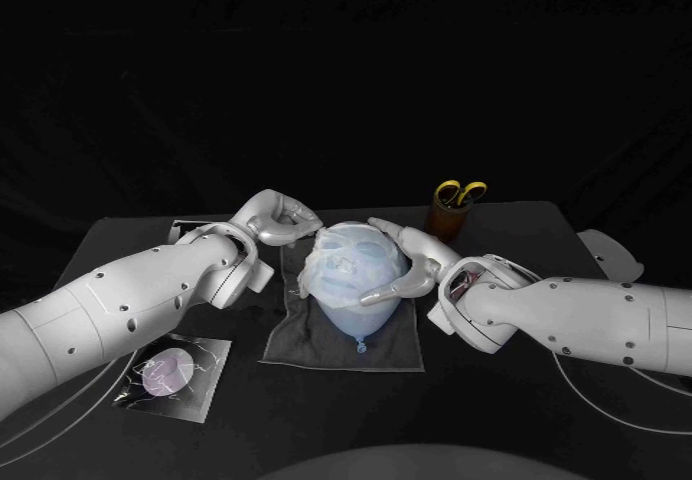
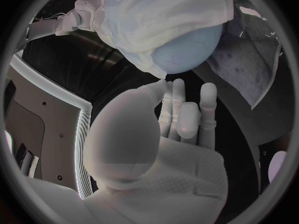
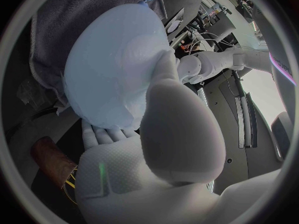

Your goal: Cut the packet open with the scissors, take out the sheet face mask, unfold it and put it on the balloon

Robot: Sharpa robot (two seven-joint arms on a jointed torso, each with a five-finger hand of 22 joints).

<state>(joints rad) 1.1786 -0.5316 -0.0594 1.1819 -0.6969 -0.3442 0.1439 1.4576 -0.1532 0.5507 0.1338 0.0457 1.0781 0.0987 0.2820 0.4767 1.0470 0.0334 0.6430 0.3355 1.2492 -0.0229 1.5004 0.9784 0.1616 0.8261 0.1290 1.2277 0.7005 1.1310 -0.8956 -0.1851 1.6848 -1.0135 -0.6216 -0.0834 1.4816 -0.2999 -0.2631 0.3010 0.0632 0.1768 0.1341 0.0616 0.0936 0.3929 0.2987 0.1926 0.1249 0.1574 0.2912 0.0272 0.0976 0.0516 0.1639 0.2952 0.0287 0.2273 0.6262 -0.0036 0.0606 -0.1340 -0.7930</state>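
Head view: balloon (image 1: 353, 315) lies on dark cloth (image 1: 296, 345), sheet face mask (image 1: 343, 258) draped over it; my right hand (image 1: 408, 265) cups one side of the balloon, my left hand (image 1: 277, 220) sits just beside the other. Left wrist view: thumb and fingertip pinch the mask's edge, near the balloon. Right wrist view: thumb and fingers (image 3: 102, 134) rest against the balloon.

The black tabletop (image 1: 476, 410) carries a grey cloth (image 1: 296, 345) spread flat at its middle. A crumpled clear packet (image 1: 180, 372) lies near the robot's left side, and a brown cup (image 1: 447, 220) stands upright toward the far right.
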